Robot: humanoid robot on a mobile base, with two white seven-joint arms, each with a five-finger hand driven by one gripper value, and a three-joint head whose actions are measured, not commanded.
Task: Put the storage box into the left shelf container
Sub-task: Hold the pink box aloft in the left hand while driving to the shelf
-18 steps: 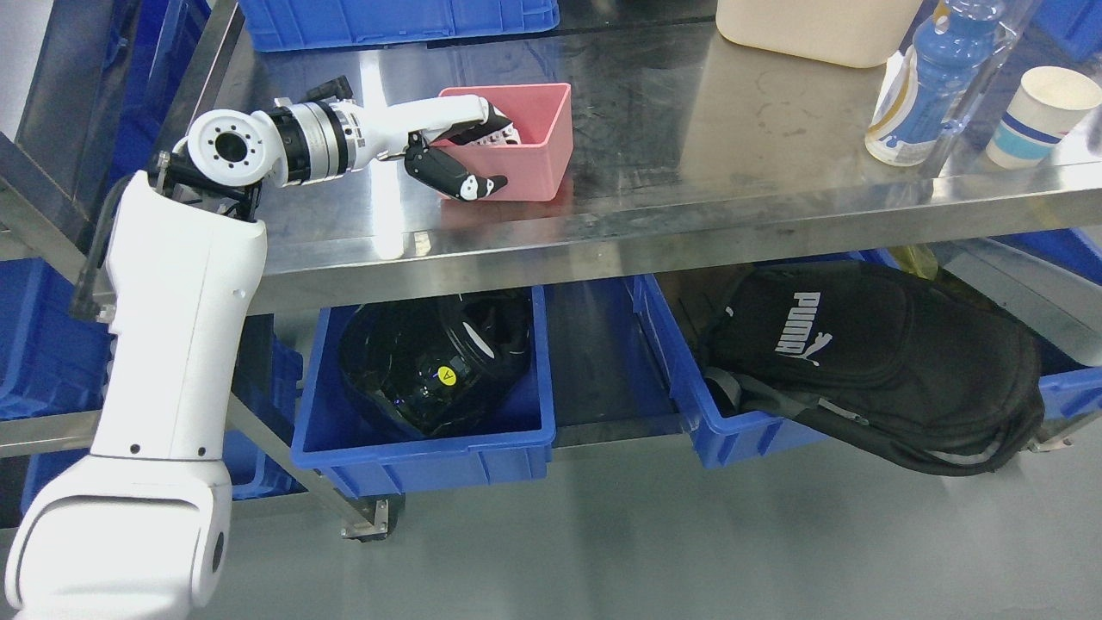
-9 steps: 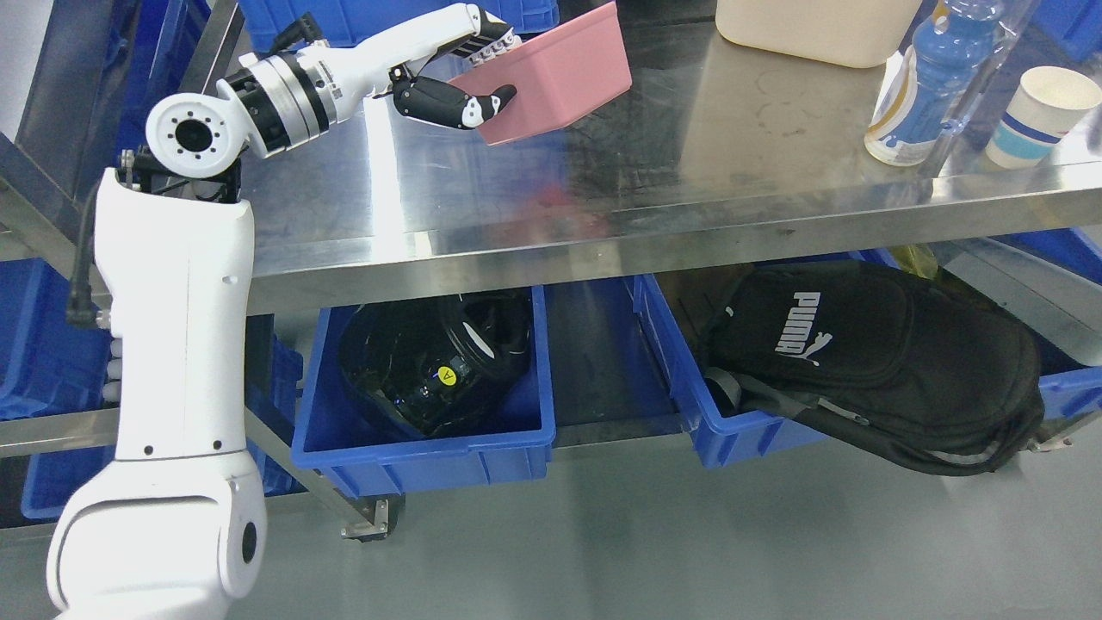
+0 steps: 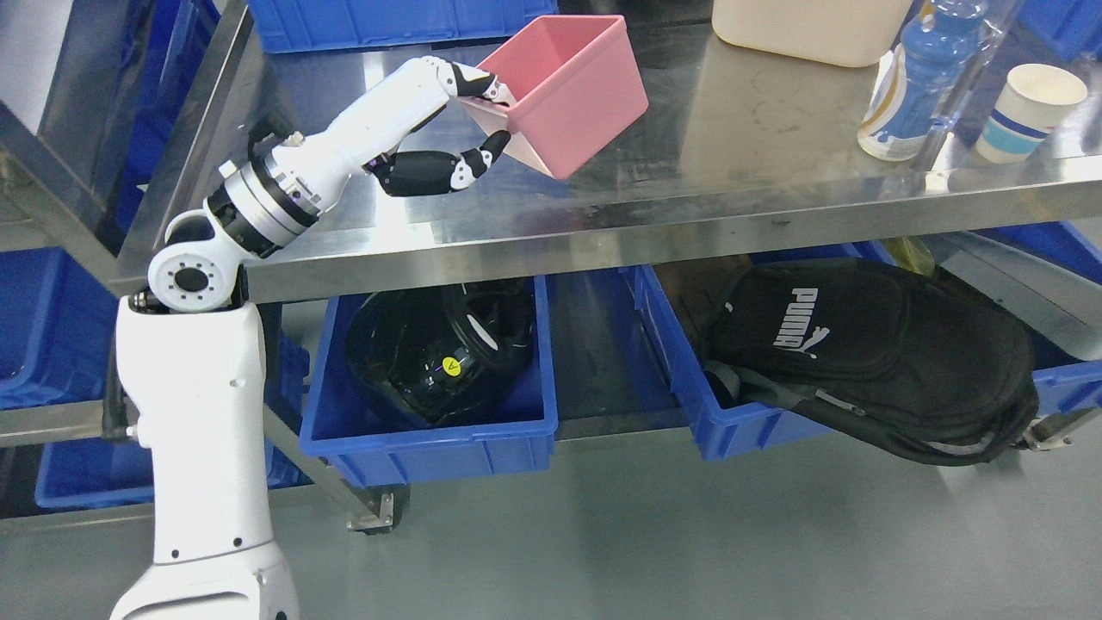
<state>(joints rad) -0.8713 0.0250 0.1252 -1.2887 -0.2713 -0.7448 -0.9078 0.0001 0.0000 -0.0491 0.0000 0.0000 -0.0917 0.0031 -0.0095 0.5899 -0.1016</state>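
- The left hand grips the pink storage box by its near left wall: the upper fingers hook over the rim into the opening, and the black thumb presses the outside of the wall from below.
- The storage box is held clear of the steel table top, tilted, with its open mouth facing up and to the left and its lower corner pointing down towards the table.
- The left arm rises from the lower left of the head view, bends at a white joint by the table's front edge, and reaches up and right to the box.
- Behind the box, along the back of the table, stands a blue crate.
- Further right on the table are a cream container, a blue bottle and a paper cup with blue stripes, all well apart from the box.
- On the shelf below the table, the left blue bin holds a black helmet with a small yellow sticker.
- The right blue bin holds a black Puma backpack that hangs out over its front edge.
- More blue crates sit on the rack at the far left.
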